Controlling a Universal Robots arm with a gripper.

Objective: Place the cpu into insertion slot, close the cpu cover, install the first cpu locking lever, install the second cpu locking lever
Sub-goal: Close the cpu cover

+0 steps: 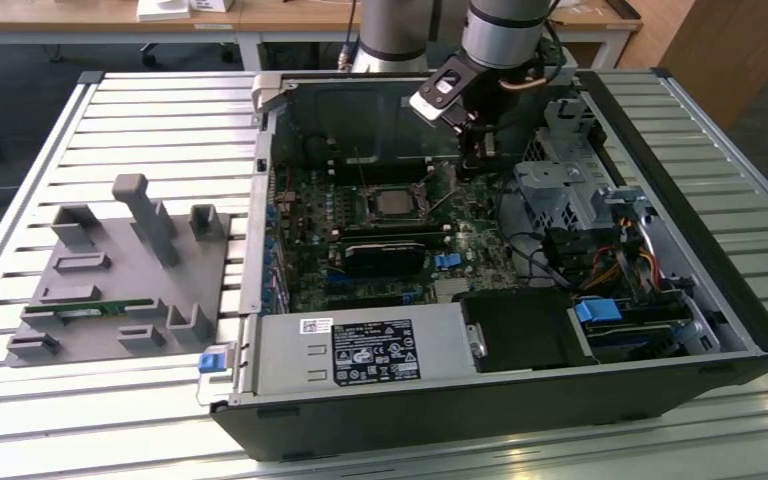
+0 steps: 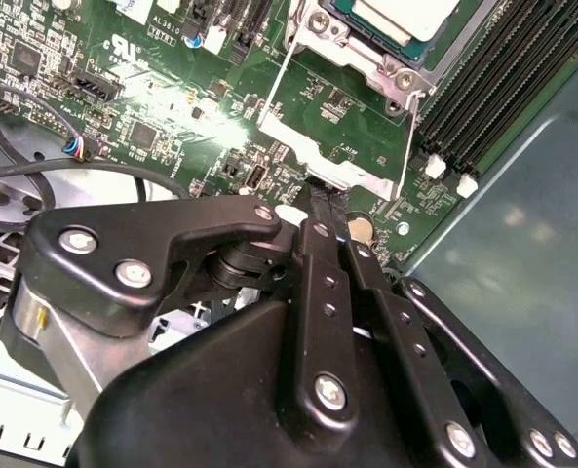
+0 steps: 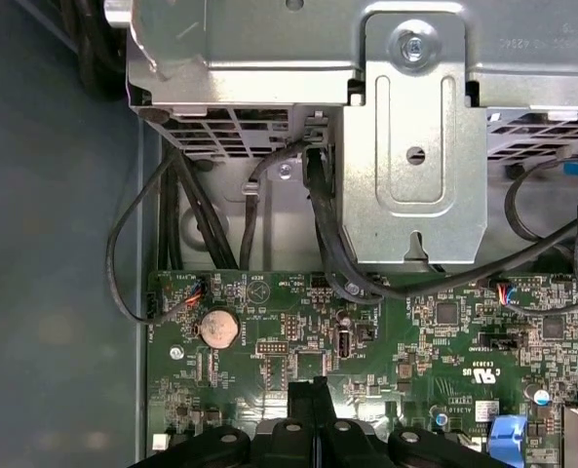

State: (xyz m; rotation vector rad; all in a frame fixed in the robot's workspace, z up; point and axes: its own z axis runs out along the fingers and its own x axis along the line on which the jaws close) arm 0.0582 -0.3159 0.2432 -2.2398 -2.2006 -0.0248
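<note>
The cpu (image 2: pixel 403 14) already lies in the insertion slot (image 2: pixel 359 49). The hand (image 2: pixel 327 203) is closed tight with nothing in it, its tip right at the free edge of the open cpu cover (image 2: pixel 352 174). The cover looks thin, stiff and light, so that edge seems the best place to push.

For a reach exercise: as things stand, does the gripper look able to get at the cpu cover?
Probably yes: in the second wrist view the gripper sits right at the edge of the open cpu cover, and nothing stands between them.
</note>
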